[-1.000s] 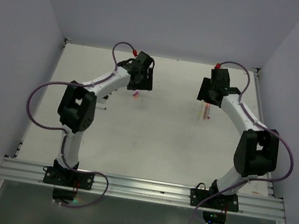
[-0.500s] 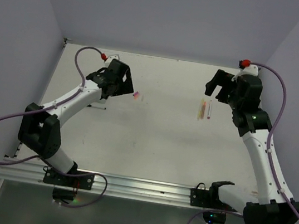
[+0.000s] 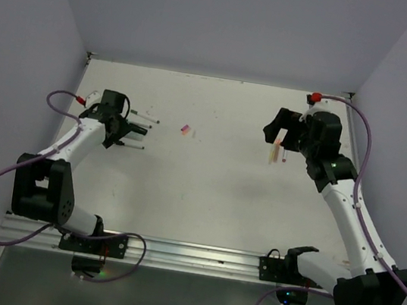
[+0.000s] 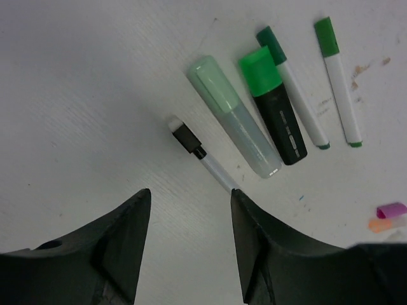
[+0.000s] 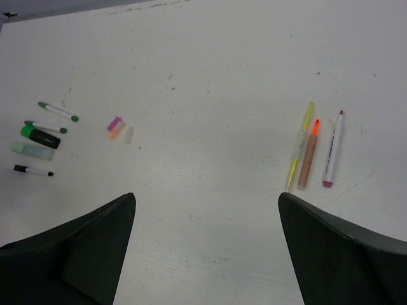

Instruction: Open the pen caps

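My left end effector (image 4: 189, 200) has swung from the loose pink and orange plastic caps (image 4: 389, 211) to the capped row; it is spread, empty, above the slim white black-capped pen (image 4: 194, 145); green-capped markers (image 4: 270, 101) at one o'clock, probably next; right end effector (image 5: 206, 203) gapes empty, three bared pens (image 5: 310, 152) at two o'clock.

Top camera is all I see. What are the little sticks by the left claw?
Observer: The left wrist view shows a black highlighter with a bright green cap among them.
Operator: Is the claw holding one?
Observer: No, the left gripper is open, a thin white pen lying just ahead.
Operator: And the pink dot in the middle?
Observer: Three loose caps: a pink cap, an orange cap, a pale cap.
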